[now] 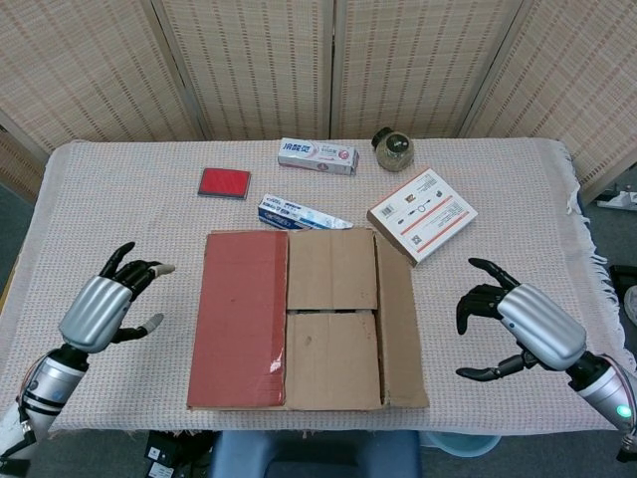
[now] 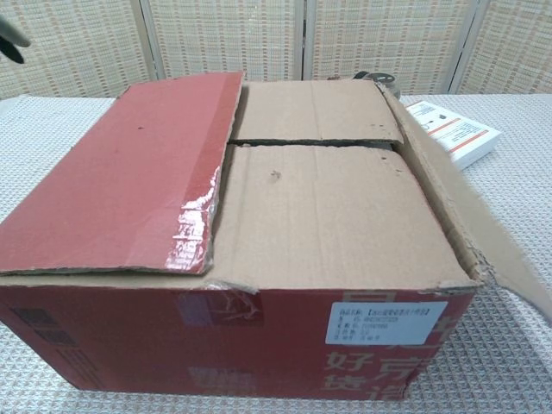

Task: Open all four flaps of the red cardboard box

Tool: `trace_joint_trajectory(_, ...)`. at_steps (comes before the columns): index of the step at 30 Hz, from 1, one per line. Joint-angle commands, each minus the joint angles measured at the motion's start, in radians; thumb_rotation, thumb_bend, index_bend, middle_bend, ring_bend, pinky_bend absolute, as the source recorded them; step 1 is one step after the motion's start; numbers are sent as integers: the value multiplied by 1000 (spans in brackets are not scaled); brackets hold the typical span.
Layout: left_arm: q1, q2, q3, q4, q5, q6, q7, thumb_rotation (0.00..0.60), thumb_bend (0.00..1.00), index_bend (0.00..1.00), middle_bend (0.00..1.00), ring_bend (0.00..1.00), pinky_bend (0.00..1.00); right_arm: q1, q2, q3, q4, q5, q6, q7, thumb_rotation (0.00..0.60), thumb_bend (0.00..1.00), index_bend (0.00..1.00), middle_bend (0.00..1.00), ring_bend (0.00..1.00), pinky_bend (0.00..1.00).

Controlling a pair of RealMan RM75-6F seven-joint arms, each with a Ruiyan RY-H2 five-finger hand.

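The red cardboard box looks light, its flaps stiff; the red left flap is best lifted by its inner edge. Both the left hand and right hand are spread, nothing held.

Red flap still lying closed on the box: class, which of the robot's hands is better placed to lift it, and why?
Probably the left hand: it hovers open beside the red flap, on that flap's side. The right hand is across the box, beyond the already opened flap.

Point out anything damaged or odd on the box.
The left red flap of the box is taped: near its front inner corner the clear tape shines with glare, torn and wrinkled there. The right flap's edge looks ragged. Nothing has spilled.
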Motion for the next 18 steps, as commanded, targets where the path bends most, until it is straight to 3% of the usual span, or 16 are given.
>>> trace_joint_trajectory(1, -69, 2, -9, -19, 51, -62, -58, 600, 307, 230, 284, 270, 0, -11, -14, -3, 14, 9, 10, 6, 286, 82, 525, 503, 380, 0)
trace_joint_trajectory(4, -128, -2, -7, -31, 95, -114, -110, 554, 280, 236, 285, 270, 0, -16, -23, -3, 21, 15, 11, 10, 288, 81, 525, 503, 380, 0)
trace_joint_trajectory(8, -209, -3, 0, -50, 146, -183, -189, 268, 247, 247, 285, 261, 0, -20, -29, 2, 25, 24, 17, 12, 287, 82, 525, 503, 381, 0)
trace_joint_trajectory(10, -248, -7, 1, -58, 165, -212, -229, 181, 232, 247, 284, 259, 0, -22, -31, 4, 25, 27, 19, 12, 288, 82, 525, 503, 380, 0)
trace_joint_trajectory(12, -286, -9, 1, -67, 177, -242, -261, 133, 214, 248, 285, 255, 0, -25, -33, 3, 24, 28, 19, 13, 287, 82, 525, 503, 381, 0)
trace_joint_trajectory(18, -366, -46, 4, -64, 211, -279, -300, 108, 194, 258, 284, 243, 0, -34, -41, 3, 31, 35, 23, 20, 286, 82, 525, 503, 381, 0)
